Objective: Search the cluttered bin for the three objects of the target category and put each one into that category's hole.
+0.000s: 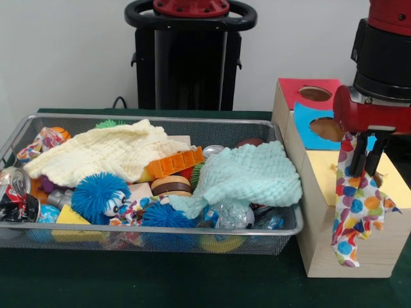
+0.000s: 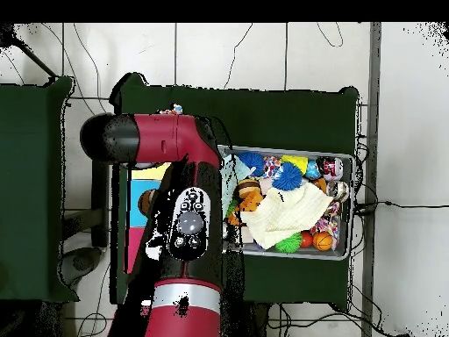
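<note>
Where the front view's right edge cuts the arm off, only its black wrist and red housing visible, with the gripper (image 1: 367, 162) hanging below over the yellow top of the wooden sorting box (image 1: 347, 247). Dark fingers (image 1: 357, 157) pinched narrow on a polka-dot cloth (image 1: 352, 215), gathered at the tips and draped down over the box's front edge, lower end loose against the wood. Just beside the fingers, at the right of the yellow panel, a dark patch that may be a hole, mostly hidden by cloth and fingers. Higher up in the frame, a blue panel (image 1: 304, 125) and a red panel (image 1: 292, 90), each with a round hole, the blue one partly covered by the red housing.

At left, a wire mesh bin (image 1: 19, 138) heaped with clutter: cream knitted cloth (image 1: 106, 154) across the upper left, pale mint knitted cloth (image 1: 253, 176) at right, blue spiky ball (image 1: 96, 192) with eyes, orange toothed plastic piece (image 1: 174, 162), crushed soda can (image 1: 14, 192) at the left end. Much of the rest buried and hard to name.

In the overhead view, arm (image 2: 180, 228) covering the box only partly; gripper and most of the held cloth hidden beneath it. Bin (image 2: 348, 160) at centre right, contents small and blurred.
</note>
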You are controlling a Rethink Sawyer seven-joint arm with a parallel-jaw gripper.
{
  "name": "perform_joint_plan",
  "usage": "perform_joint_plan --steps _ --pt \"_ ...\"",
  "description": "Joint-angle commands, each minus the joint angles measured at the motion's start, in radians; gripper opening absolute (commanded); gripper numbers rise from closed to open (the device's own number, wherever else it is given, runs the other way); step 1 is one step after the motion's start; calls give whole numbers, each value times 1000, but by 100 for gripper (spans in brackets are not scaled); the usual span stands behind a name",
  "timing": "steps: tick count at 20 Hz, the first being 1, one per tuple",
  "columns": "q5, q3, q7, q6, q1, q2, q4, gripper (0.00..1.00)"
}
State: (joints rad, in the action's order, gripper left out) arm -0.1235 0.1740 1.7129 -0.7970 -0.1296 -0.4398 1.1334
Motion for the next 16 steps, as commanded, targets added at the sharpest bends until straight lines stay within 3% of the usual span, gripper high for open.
perform_joint_plan --steps 1,8,16 --pt "27 -78 73 29 35 8 79 0" --pt "30 -68 89 17 27 9 77 0" --pt "15 -64 131 30 9 -20 144 0"
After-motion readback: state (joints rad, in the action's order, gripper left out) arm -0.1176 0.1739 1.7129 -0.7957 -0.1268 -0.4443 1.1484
